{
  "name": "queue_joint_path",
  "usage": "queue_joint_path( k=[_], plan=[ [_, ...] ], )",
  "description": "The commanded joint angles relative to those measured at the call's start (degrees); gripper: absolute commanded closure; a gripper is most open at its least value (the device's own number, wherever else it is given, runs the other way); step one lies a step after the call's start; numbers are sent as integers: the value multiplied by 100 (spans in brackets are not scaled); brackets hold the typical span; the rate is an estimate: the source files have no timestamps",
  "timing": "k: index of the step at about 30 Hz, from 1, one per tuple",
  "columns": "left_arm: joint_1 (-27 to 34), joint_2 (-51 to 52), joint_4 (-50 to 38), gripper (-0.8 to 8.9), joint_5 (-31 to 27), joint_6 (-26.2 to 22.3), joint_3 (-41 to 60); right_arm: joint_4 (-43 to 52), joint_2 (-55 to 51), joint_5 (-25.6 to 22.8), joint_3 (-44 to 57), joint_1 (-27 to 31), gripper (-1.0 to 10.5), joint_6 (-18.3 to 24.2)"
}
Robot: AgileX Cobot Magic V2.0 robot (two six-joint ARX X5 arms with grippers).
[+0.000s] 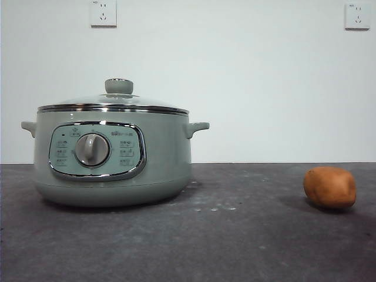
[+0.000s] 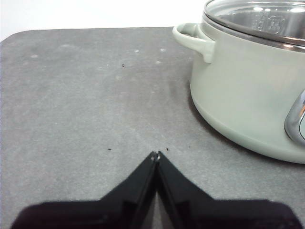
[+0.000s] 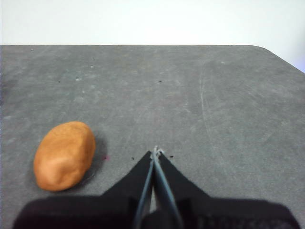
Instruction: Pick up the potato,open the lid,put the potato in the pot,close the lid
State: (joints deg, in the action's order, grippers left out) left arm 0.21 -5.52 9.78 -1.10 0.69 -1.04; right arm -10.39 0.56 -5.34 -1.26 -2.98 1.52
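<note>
The pale green pot (image 1: 111, 155) stands on the left of the dark table, its dial panel facing the front view. The glass lid (image 1: 114, 103) with its green knob rests shut on it. The orange-brown potato (image 1: 329, 187) lies on the table at the right. My left gripper (image 2: 156, 154) is shut and empty above bare table beside the pot (image 2: 248, 90), whose lid (image 2: 259, 19) shows at the rim. My right gripper (image 3: 155, 151) is shut and empty, with the potato (image 3: 64, 155) lying off to one side of it. Neither arm shows in the front view.
A white wall with two sockets (image 1: 103, 13) (image 1: 357, 16) stands behind the grey table (image 1: 235, 235). The table's rounded corner (image 3: 281, 57) shows in the right wrist view, and its far edge (image 2: 28, 36) in the left wrist view.
</note>
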Motion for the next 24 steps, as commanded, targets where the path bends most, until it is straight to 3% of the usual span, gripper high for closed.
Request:
queue_joint_path(
  k=[1, 10, 16, 20, 24],
  plan=[
    [-20, -2, -46, 816, 2, 39, 61, 9, -7, 4, 44, 2, 946, -31],
    [-20, -2, -219, 816, 68, 63, 44, 7, -7, 24, 42, 2, 946, -914],
    [-20, -13, -210, 816, 463, 63, -52, -35, -4, 343, -66, 0, 945, -1534],
    [-20, -76, -122, 798, 461, 219, -219, -166, 7, 588, -295, 0, 903, -1705],
    [-20, -317, -2, 442, 610, 623, -570, -389, 109, 975, -647, 0, 636, -1858]
  ],
)
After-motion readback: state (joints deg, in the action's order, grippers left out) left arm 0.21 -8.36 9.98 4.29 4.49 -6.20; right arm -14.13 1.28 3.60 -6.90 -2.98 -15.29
